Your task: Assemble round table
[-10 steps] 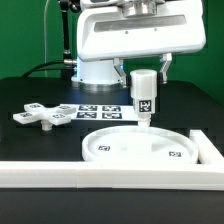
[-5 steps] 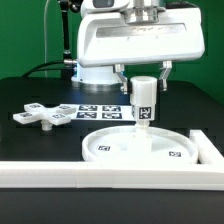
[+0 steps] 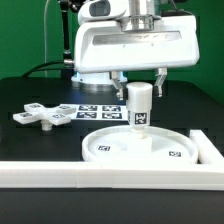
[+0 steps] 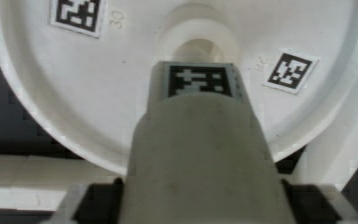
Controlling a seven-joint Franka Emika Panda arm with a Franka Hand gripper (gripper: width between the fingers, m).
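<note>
Lower now and nudged toward the exterior view's left, the cylinder leg point(image 3: 139, 106) hangs upright over the middle of the round disc point(image 3: 108, 150); the gripper point(image 3: 139, 84) clamps the leg's upper end between both fingers; whether its foot touches the disc I cannot tell; the cross-shaped base point(image 3: 40, 116) lies well apart from the disc, outside its rim. My worry: the leg meets the disc's centre socket slightly off or tilted, jams, and shoves the disc sideways.

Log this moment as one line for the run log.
phase: leg placement | jaws: shut on cylinder leg, upright | position: over round disc centre, contact unclear | cross base: lying apart
</note>
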